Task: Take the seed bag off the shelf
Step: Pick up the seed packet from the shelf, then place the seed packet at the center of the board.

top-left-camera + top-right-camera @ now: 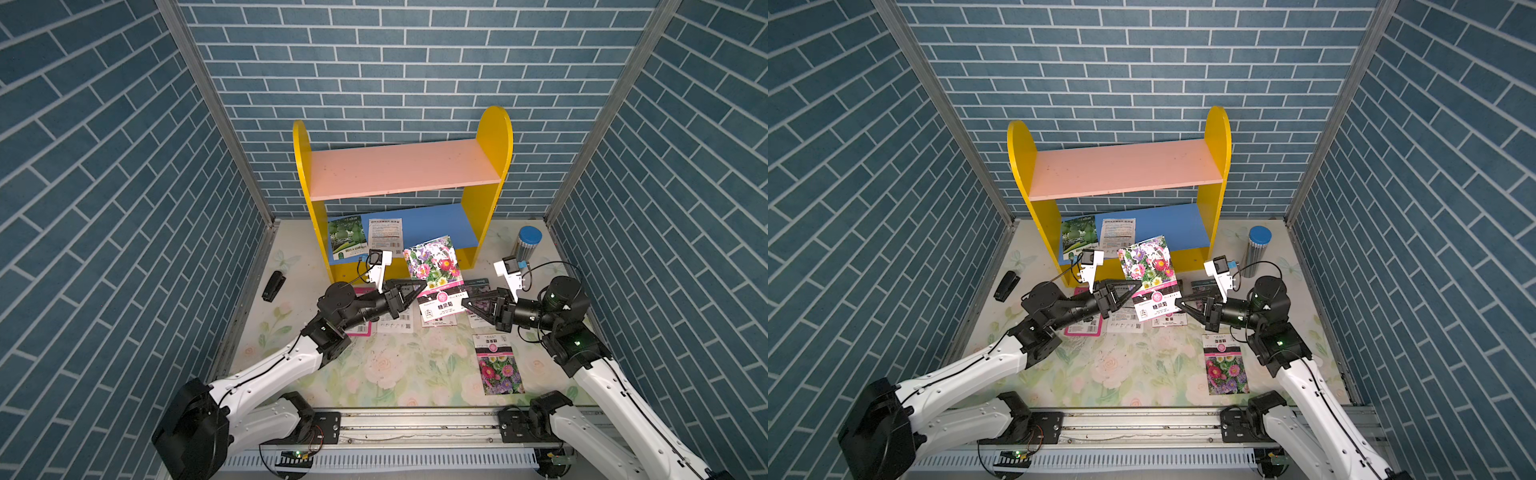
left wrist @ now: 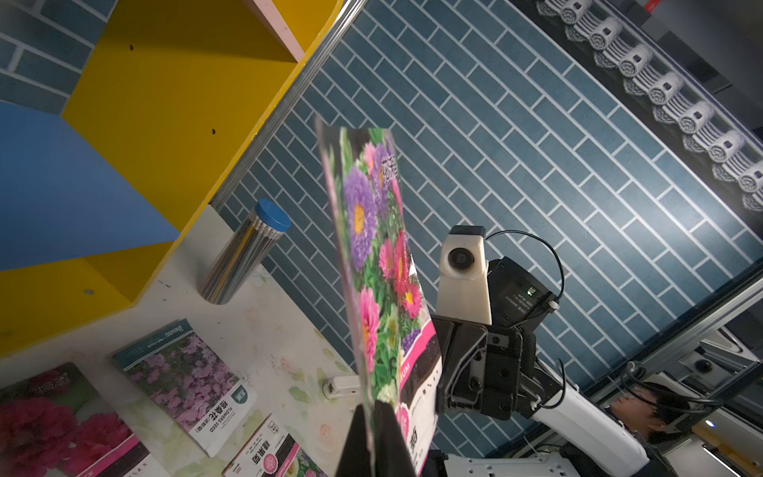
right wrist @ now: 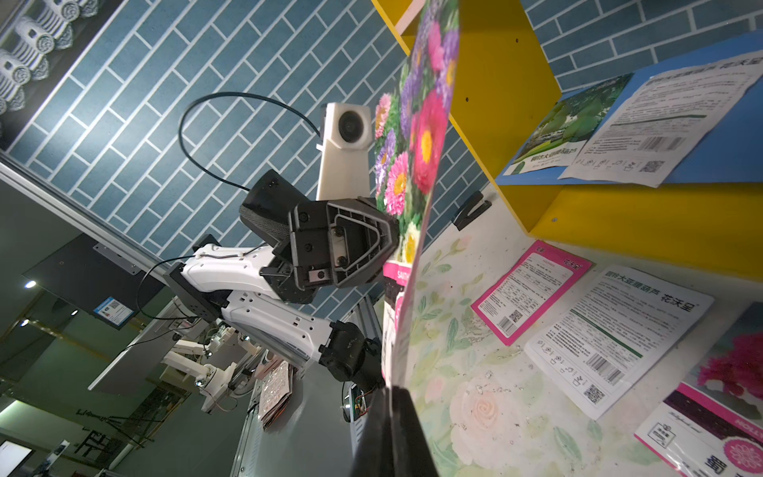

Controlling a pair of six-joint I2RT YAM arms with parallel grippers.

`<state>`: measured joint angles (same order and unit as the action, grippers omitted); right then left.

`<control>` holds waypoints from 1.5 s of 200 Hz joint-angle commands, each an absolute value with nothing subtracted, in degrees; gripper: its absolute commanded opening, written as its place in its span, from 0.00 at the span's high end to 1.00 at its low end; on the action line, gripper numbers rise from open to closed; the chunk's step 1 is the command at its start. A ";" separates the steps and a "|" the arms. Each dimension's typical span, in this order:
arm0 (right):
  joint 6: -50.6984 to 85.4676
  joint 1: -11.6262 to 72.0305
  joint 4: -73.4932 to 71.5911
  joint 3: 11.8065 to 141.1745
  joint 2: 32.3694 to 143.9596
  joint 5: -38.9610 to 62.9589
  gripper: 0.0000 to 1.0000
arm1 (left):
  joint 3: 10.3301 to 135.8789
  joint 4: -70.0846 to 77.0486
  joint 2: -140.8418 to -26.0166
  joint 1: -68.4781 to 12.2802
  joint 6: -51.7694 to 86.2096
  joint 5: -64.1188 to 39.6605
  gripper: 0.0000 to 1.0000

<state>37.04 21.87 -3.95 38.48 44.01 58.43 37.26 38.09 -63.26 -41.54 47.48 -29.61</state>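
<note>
A flower-print seed bag hangs upright in the air just in front of the shelf, clear of its blue lower board. My left gripper is shut on the seed bag's left edge. My right gripper pinches the seed bag's opposite edge, jaws close together. Two more bags lie on the blue board, a green one and a white printed one. The pink upper board is bare.
Several seed bags lie flat on the floral table under and around the grippers, one at the front right. A blue-lidded metal cylinder stands right of the shelf. A black stapler lies at the left. Brick walls enclose three sides.
</note>
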 commanded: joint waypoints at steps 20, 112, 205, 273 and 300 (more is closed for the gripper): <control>28.24 22.24 12.92 44.03 44.12 47.99 0.42 | 43.95 24.75 -63.55 -41.31 43.86 -29.51 1.00; 15.16 22.24 43.89 55.04 41.02 32.78 0.00 | 47.58 11.59 -71.37 -48.21 44.81 -26.16 1.00; 14.34 22.23 50.26 48.43 38.62 28.87 0.00 | 39.30 10.61 -75.59 -61.82 60.52 -11.68 1.00; 13.71 22.23 52.71 48.17 35.56 27.47 0.00 | 41.21 9.91 -86.58 -65.70 65.30 -9.95 1.00; 13.75 22.23 52.60 48.08 34.89 27.16 0.00 | 41.96 9.14 -89.43 -65.99 66.68 -10.71 1.00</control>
<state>15.99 22.02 51.42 48.01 35.81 28.18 40.27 10.37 -87.61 -65.43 64.75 -11.35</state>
